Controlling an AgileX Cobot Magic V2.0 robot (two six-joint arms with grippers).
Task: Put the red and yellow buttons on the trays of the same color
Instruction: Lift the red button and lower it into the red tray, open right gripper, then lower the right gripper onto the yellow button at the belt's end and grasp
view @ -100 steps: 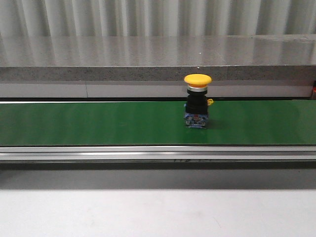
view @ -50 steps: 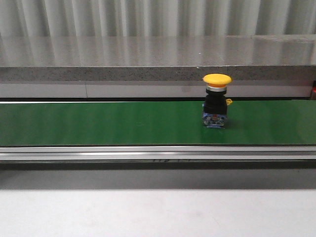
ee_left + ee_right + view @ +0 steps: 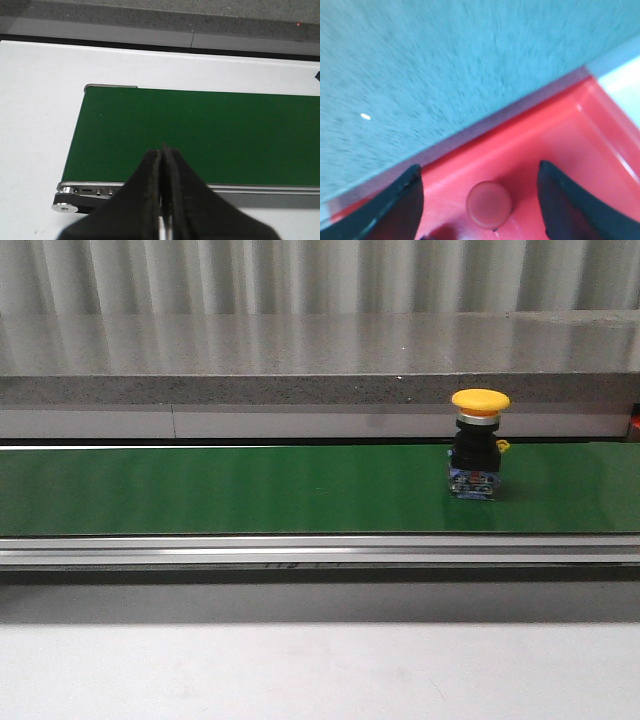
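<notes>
A yellow button [image 3: 479,444] with a mushroom cap and a black and blue body stands upright on the green belt [image 3: 220,488], towards its right end. In the right wrist view a red button [image 3: 488,203] sits in the red tray [image 3: 570,140], seen from above. My right gripper [image 3: 480,200] hangs open over it, one finger on each side and neither touching. In the left wrist view my left gripper [image 3: 162,152] is shut on nothing, above the near rail at the belt's left end [image 3: 100,130]. No yellow tray is in view.
A grey stone ledge [image 3: 300,360] runs behind the belt, and it borders the red tray [image 3: 445,75] too. A metal rail [image 3: 300,550] lines the belt's front edge, with white table [image 3: 300,670] before it. The belt's end roller [image 3: 67,202] shows beside my left fingers.
The yellow button has travelled to the right along the belt, still upright. No gripper shows in the front view at any moment.
</notes>
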